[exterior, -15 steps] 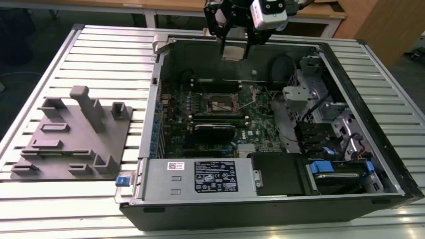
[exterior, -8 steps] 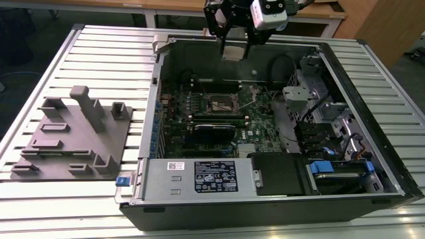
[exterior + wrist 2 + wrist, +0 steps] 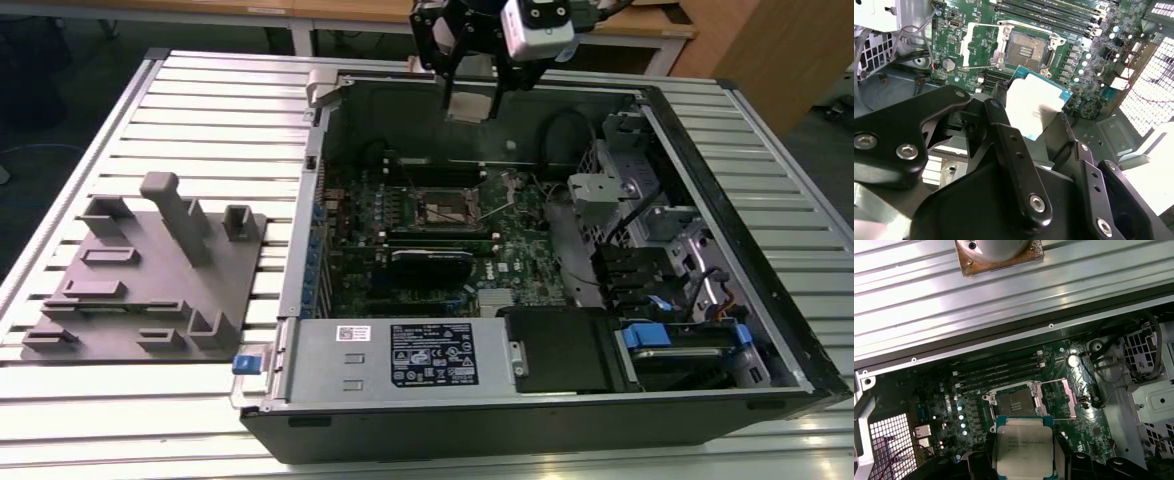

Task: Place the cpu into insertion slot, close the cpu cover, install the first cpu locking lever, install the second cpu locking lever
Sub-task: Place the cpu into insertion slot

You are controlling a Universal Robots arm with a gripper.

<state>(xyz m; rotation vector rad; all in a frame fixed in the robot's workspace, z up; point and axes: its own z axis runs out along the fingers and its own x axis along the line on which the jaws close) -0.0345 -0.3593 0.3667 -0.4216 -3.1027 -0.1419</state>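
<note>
My gripper (image 3: 470, 98) hangs above the board inside the open computer case (image 3: 310, 200), shut on the cpu (image 3: 470, 106). The cpu is a pale silver square chip with a teal edge, held by two opposite sides in both wrist views (image 3: 1034, 105) (image 3: 1024, 445). The gripper (image 3: 1034, 122) (image 3: 1025, 462) has a black finger on each side of it. The insertion slot (image 3: 447, 208) (image 3: 1026, 50) (image 3: 1014, 402) lies bare and dark on the green board, well below the chip. The cpu cover (image 3: 979, 45) (image 3: 1056, 397), a silver frame, is swung open beside the socket.
Long black memory slots (image 3: 999, 372) run next to the socket. A power supply box (image 3: 400, 355) and drive bays (image 3: 667, 340) fill the case's near side, and a metal cage (image 3: 627, 170) stands at the exterior view's right. A grey fixture plate with pegs (image 3: 147, 280) lies on the slatted table (image 3: 214, 90).
</note>
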